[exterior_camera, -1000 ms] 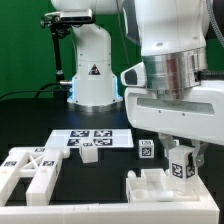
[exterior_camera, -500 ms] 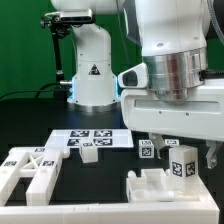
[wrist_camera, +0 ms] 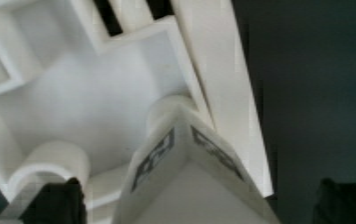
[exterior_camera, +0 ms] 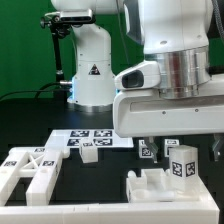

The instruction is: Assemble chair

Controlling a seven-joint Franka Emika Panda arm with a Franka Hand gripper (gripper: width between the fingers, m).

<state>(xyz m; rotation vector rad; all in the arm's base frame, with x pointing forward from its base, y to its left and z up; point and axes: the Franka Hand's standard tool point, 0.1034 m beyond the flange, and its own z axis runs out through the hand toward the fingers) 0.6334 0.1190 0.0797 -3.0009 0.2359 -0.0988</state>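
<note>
My gripper [exterior_camera: 183, 153] hangs low at the exterior view's right, over an upright white chair block [exterior_camera: 183, 166] that bears a marker tag. The block stands on a larger white slotted chair piece [exterior_camera: 150, 186] at the front. In the wrist view the tagged block [wrist_camera: 189, 170] lies between my two dark fingertips [wrist_camera: 40, 202], with a gap on each side. The gripper [wrist_camera: 193, 205] is open and astride the block. A cross-braced chair frame [exterior_camera: 30, 170] lies at the front left. A small white block [exterior_camera: 88, 152] sits by the marker board.
The marker board [exterior_camera: 95, 138] lies flat in the middle of the black table. A small tagged piece [exterior_camera: 146, 150] stands just behind my gripper. A white robot base [exterior_camera: 92, 70] stands at the back. My own arm hides the right side of the scene.
The gripper's hand has widened across the exterior view towards its left, as if turned or brought closer. The tagged block stays in about the same place.
</note>
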